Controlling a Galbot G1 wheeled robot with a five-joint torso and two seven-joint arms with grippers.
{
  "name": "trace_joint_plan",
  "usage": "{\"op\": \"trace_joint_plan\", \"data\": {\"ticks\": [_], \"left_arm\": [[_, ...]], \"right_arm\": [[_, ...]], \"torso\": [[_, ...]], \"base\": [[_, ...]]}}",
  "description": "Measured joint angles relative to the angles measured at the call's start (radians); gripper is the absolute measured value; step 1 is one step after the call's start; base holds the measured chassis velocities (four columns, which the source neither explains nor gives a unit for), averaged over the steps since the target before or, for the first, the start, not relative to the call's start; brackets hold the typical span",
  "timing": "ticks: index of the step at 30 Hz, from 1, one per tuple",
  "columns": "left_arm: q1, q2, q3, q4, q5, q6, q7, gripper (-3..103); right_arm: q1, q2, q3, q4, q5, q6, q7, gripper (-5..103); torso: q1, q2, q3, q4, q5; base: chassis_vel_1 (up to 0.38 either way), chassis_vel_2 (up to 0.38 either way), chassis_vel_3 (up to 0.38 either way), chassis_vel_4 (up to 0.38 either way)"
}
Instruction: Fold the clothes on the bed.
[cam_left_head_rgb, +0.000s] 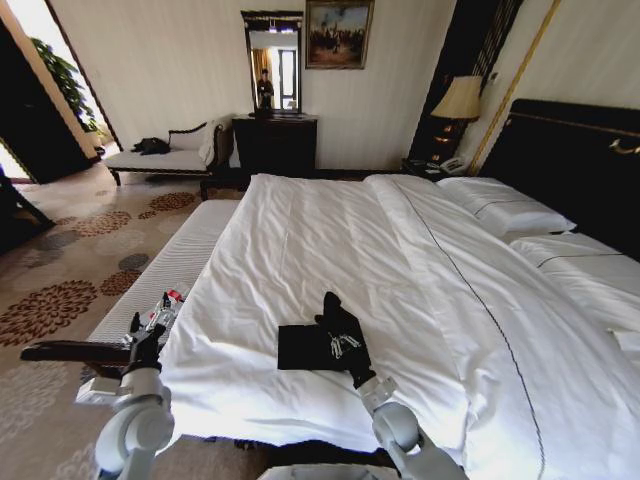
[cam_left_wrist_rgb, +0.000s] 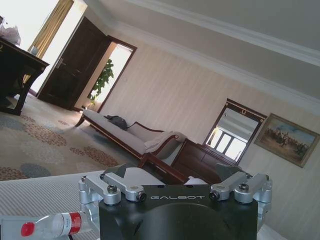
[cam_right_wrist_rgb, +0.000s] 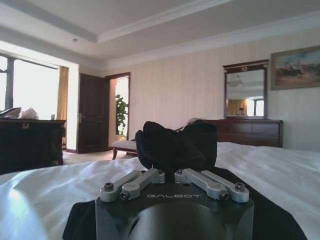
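The black T-shirt (cam_left_head_rgb: 305, 348) lies folded into a small dark rectangle on the white duvet of the bed (cam_left_head_rgb: 330, 240), near its front edge. My right gripper (cam_left_head_rgb: 340, 330) is over the shirt's right part, shut on a bunch of the black cloth that stands up from the fold. In the right wrist view the bunched cloth (cam_right_wrist_rgb: 175, 142) rises between the closed fingers of the right gripper (cam_right_wrist_rgb: 170, 172). My left gripper (cam_left_head_rgb: 145, 338) hangs beside the bed's left edge over the bench, apart from the shirt. In the left wrist view the left gripper (cam_left_wrist_rgb: 172, 175) is open and holds nothing.
A long white bench (cam_left_head_rgb: 170, 270) runs along the bed's left side, with a water bottle (cam_left_head_rgb: 165, 310) (cam_left_wrist_rgb: 50, 225) near my left gripper. Pillows (cam_left_head_rgb: 505, 210) lie by the dark headboard at the right. A chaise (cam_left_head_rgb: 160, 155) and a dresser (cam_left_head_rgb: 275, 140) stand against the far wall.
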Motion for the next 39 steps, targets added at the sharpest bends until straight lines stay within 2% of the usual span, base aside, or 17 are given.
{"op": "trace_joint_plan", "data": {"ticks": [3, 7, 16, 33, 34, 35, 37, 39], "left_arm": [[0.007, -0.002, -0.004, -0.005, 0.001, 0.0, 0.0, 100], [0.011, 0.0, -0.01, -0.008, 0.001, 0.0, 0.0, 100], [0.004, -0.013, -0.004, 0.002, 0.007, -0.001, 0.001, 100], [-0.012, -0.009, -0.009, 0.033, 0.007, -0.002, 0.003, 100], [-0.015, -0.009, -0.007, 0.037, 0.007, -0.002, 0.003, 100], [-0.018, -0.009, -0.004, 0.042, 0.007, -0.002, 0.003, 100], [-0.02, -0.01, -0.001, 0.044, 0.007, -0.002, 0.002, 100], [-0.023, -0.011, 0.002, 0.046, 0.008, -0.001, 0.002, 100]], "right_arm": [[0.013, -0.001, -0.019, -0.033, -0.064, 0.022, 0.001, 3], [0.019, -0.02, -0.035, -0.047, -0.104, 0.043, 0.0, 3], [0.048, -0.062, -0.087, -0.06, -0.138, 0.057, -0.008, 3], [0.137, -0.054, -0.17, -0.141, -0.162, 0.068, -0.003, 3], [0.134, -0.057, -0.17, -0.141, -0.163, 0.073, 0.0, 1], [0.127, -0.062, -0.172, -0.14, -0.163, 0.078, 0.008, 6], [0.123, -0.064, -0.175, -0.138, -0.162, 0.085, 0.012, 6], [0.117, -0.065, -0.183, -0.13, -0.148, 0.106, 0.018, 17]], "torso": [[0.0, 0.0, 0.0, 0.0001, 0.0], [0.0, 0.0, 0.0, 0.0, 0.0], [0.0, 0.0, 0.0, 0.0, -0.0001], [0.0, 0.0, 0.0, 0.0001, -0.0001], [0.0, 0.0, 0.0, 0.0001, -0.0001], [0.0, 0.0, 0.0, 0.0001, -0.0001], [0.0, 0.0, 0.0, 0.0, -0.0002], [0.0, 0.0, 0.0, -0.0001, -0.0002]], "base": [[0.0, 0.0, 0.0, 0.0], [0.0, 0.0, 0.0, 0.0], [0.0, 0.0, 0.0, 0.0], [0.0, 0.0, 0.0, 0.0], [0.0, 0.0, 0.0, 0.0], [0.0, 0.0, 0.0, 0.0], [0.0, 0.0, 0.0, 0.0], [0.0, 0.0, 0.0, 0.0]]}}
